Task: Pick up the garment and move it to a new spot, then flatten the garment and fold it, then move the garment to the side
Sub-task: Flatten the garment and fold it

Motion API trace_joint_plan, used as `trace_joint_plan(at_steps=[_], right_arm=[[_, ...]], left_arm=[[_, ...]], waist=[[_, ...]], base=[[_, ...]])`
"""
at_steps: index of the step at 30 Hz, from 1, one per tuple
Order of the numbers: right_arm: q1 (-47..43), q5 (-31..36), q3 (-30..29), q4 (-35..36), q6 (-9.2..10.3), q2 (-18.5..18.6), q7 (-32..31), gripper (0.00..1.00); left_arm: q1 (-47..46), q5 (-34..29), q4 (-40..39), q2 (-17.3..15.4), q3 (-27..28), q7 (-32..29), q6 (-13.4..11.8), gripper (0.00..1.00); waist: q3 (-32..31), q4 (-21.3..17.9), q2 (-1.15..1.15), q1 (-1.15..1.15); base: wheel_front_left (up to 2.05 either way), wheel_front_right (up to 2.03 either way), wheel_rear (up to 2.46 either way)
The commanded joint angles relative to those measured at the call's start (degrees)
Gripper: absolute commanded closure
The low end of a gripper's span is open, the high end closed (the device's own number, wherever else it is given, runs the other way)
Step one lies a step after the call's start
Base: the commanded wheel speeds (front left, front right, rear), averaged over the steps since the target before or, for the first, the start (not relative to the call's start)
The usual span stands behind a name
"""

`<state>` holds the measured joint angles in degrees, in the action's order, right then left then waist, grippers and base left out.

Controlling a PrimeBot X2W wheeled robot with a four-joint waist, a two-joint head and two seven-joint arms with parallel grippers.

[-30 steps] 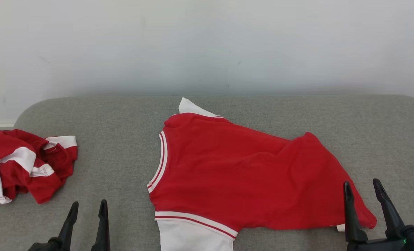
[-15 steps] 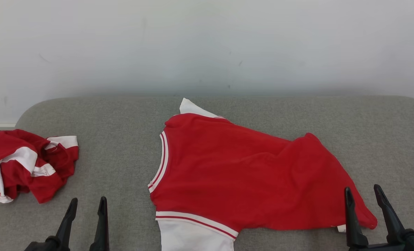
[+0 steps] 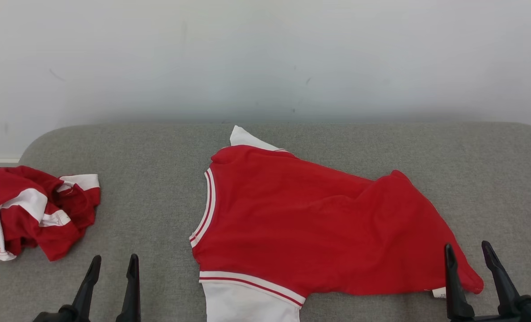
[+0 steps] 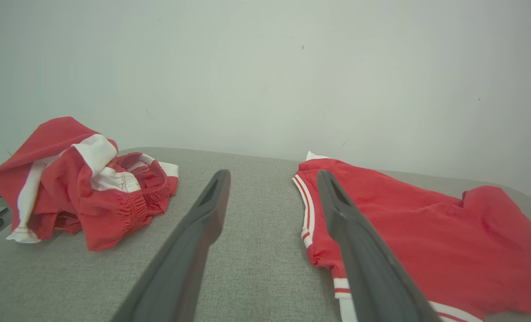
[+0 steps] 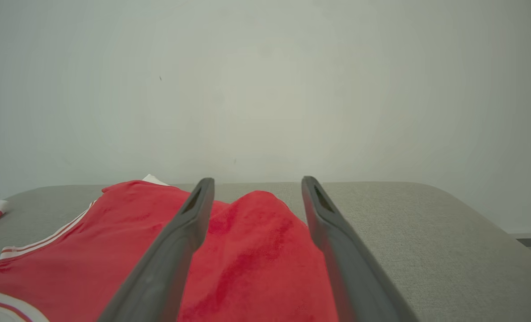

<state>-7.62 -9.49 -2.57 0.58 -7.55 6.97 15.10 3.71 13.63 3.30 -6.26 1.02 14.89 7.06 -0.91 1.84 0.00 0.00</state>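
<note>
A red garment (image 3: 310, 223) with white striped trim lies spread out across the middle of the grey padded surface (image 3: 158, 147); its white sleeve reaches the near edge. It also shows in the left wrist view as the red garment (image 4: 426, 232) and in the right wrist view as the red garment (image 5: 256, 250). My left gripper (image 3: 115, 258) (image 4: 273, 174) is open over bare grey cloth, left of the garment's striped edge. At the garment's near right corner my right gripper (image 3: 466, 245) (image 5: 257, 181) stands open, holding nothing.
A crumpled red and white garment (image 3: 33, 210) (image 4: 82, 188) sits in a heap at the left end of the surface. A plain white wall (image 3: 265, 58) rises right behind the far edge. The surface's corners are rounded.
My right gripper has drawn back a little toward the near edge. The left gripper and both garments have stayed where they were.
</note>
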Motion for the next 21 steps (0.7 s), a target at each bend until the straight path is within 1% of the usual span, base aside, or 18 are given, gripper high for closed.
trace_joint_plan(at_steps=[1,6,11,15,21], right_arm=[[-0.1,-0.4,-0.3,-0.6,0.14,0.1,0.1,0.0],[1.0,-0.7,-0.4,-3.2,0.15,1.5,0.1,0.0],[3.6,-0.9,-1.4,-8.4,0.15,3.9,0.1,0.0],[6.4,-1.0,-2.2,-13.6,0.15,5.7,0.1,0.0],[10.1,-1.7,-3.4,-22.3,0.15,7.0,0.1,0.0]], left_arm=[[0.3,0.2,-0.2,-0.3,-0.2,0.0,0.0,0.0],[0.7,0.1,1.1,-0.1,-1.7,-0.7,0.0,0.0],[1.0,-0.3,3.4,0.4,-6.5,-2.1,0.3,0.0],[0.7,0.6,6.8,0.7,-10.6,-2.5,0.4,0.0],[-0.4,2.9,13.5,0.5,-16.4,-2.0,0.3,0.0]], waist=[[0.0,-0.1,0.0,0.0],[0.2,-0.4,0.0,0.0],[1.4,-0.5,0.0,0.0],[2.9,-0.3,0.0,0.0],[4.6,-0.2,0.0,0.0]], base=[[0.0,0.0,0.0],[0.0,0.0,0.0],[0.0,0.0,0.0],[0.0,0.0,0.0],[0.0,0.0,0.0]])
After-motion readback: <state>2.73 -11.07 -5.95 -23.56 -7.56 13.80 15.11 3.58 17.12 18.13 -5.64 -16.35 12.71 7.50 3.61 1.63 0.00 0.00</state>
